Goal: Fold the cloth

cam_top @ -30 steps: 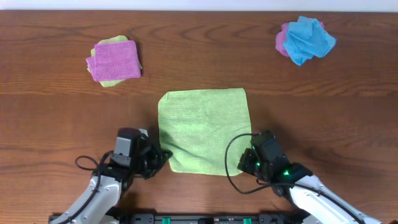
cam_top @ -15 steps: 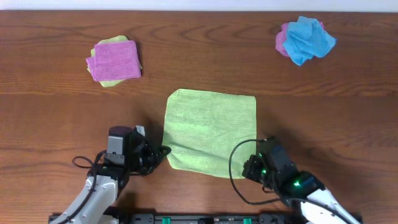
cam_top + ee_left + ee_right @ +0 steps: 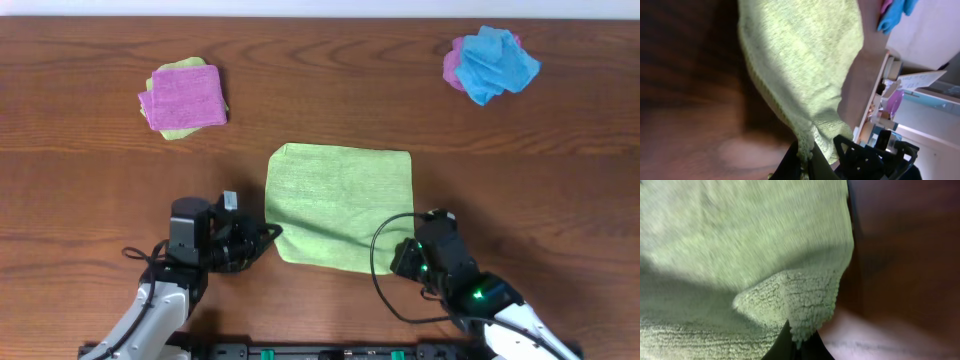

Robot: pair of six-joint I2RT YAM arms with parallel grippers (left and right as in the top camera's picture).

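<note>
A light green cloth (image 3: 340,205) lies spread in the middle of the wooden table. My left gripper (image 3: 268,238) is shut on its near left corner, and the pinched cloth (image 3: 805,145) shows between the fingers in the left wrist view. My right gripper (image 3: 400,255) is shut on its near right corner, lifted and curled above the table; the right wrist view shows the corner (image 3: 802,315) gripped between the fingers (image 3: 799,347).
A folded pink cloth on a green one (image 3: 183,98) sits at the far left. A crumpled blue and pink pile (image 3: 490,62) sits at the far right. Bare wooden table (image 3: 560,200) lies around the green cloth.
Both grippers have lifted the cloth's near corners and carried them away from me. The cloth's near edge has moved farther from the front and the cloth has shifted slightly right.
</note>
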